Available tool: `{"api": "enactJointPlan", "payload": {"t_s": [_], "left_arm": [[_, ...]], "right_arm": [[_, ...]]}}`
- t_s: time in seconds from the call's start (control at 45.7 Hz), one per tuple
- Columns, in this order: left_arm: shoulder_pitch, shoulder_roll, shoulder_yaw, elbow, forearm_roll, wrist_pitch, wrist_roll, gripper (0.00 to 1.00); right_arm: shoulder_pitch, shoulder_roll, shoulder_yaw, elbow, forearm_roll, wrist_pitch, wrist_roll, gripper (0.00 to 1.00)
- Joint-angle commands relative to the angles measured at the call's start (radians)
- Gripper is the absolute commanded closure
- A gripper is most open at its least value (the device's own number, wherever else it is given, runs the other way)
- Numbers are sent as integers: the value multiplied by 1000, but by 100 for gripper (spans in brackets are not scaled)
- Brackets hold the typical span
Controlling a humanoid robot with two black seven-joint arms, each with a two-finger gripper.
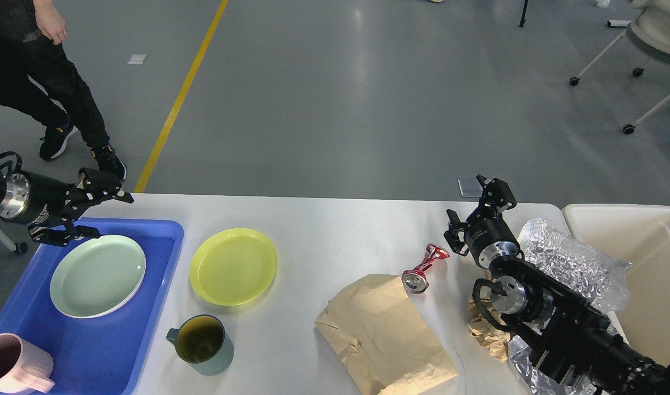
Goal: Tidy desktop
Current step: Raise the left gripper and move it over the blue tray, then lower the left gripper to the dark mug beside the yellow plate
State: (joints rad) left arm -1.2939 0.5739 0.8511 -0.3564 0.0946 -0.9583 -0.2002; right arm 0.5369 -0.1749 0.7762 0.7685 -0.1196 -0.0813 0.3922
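The white desktop (324, 219) spans the view. On it lie a yellow-green plate (233, 266), a dark teal mug (200, 343), a crumpled brown paper bag (381, 334), a crushed red can (425, 266), a crumpled brown paper scrap (486, 334) and clear bubble wrap (573, 263). My left gripper (102, 211) is open and empty, above the far edge of the blue tray (159, 263), just beyond the pale green plate (97, 275). My right gripper (475, 206) is open and empty, just right of and beyond the red can.
A pink mug (14, 365) stands in the blue tray's near corner. A beige bin (642, 258) stands at the desktop's right end. A person's legs (55, 93) are on the floor behind the left side. Chair legs on castors (631, 82) stand far right.
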Motion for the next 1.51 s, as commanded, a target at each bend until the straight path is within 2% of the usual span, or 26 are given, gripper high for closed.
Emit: {"api": "enactJointPlan", "payload": {"t_s": [0.0,0.415,0.459,0.503,0.678,0.743,0.874,1.049,1.18,1.333,1.486], "left_arm": [[-110,-66,187,-12,14,-2,1,3],[-229,-305,443,-30,34,-2,11,3],[-254,-321,466,-73,54,-2,33,3],[-289,-338,483,-139,71,-2,73,3],[-377,-361,471,-384,77,-2,283,3],[-378,-364,471,-404,76,-2,306,3],[-413,-390,485,-444,77,-2,309,4],[-518,-379,471,-601,76,-2,305,4],[-527,-396,450,-680,74,-2,303,4],[-496,-465,430,-684,74,-2,315,4],[-441,-496,428,-596,73,-2,312,4]], "right_arm": [[0,0,0,0,0,0,0,0],[0,0,0,0,0,0,0,0],[0,0,0,0,0,0,-1,0],[0,0,0,0,0,0,0,0],[0,0,0,0,0,0,0,0],[0,0,0,0,0,0,0,0],[0,0,0,0,0,0,0,0],[0,0,0,0,0,0,0,0],[0,0,0,0,0,0,0,0],[0,0,0,0,0,0,0,0],[0,0,0,0,0,0,0,0]]}}
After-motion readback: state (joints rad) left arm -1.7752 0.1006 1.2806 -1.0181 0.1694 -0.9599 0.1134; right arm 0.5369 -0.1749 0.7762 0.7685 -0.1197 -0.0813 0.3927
